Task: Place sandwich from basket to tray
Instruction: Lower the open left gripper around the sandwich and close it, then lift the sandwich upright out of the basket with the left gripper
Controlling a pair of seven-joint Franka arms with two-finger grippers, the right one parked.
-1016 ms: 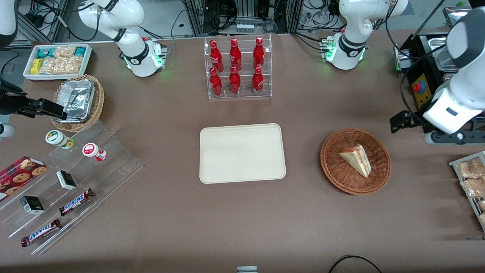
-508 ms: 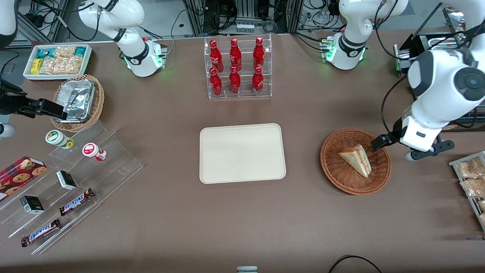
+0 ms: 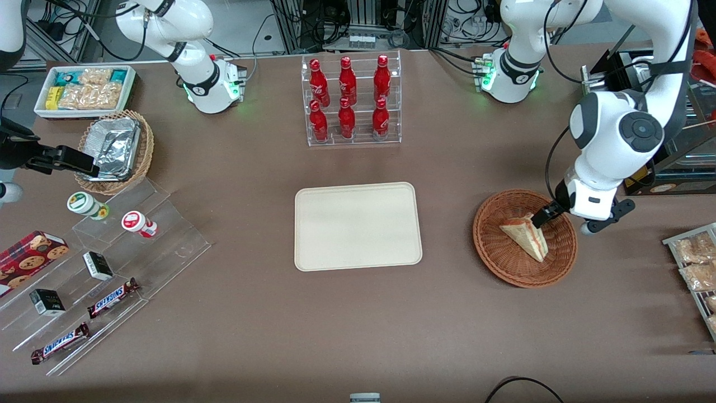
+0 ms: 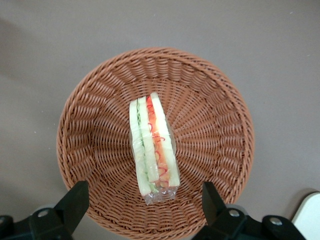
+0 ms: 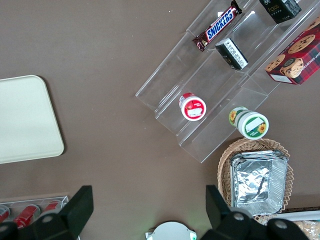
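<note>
1 sandwich (image 4: 153, 146) in basket (image 4: 220, 125) | tool (image 4: 142, 200) spread above; wrist-only

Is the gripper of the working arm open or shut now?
Open. The gripper hangs over the basket, its two fingers spread wide on either side of the sandwich, touching nothing.

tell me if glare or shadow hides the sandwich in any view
Front view: even light, the sandwich clear in the basket, the arm shading only the table. Left wrist view: sharp, the wrap barely shiny, the open claw above it.
</note>
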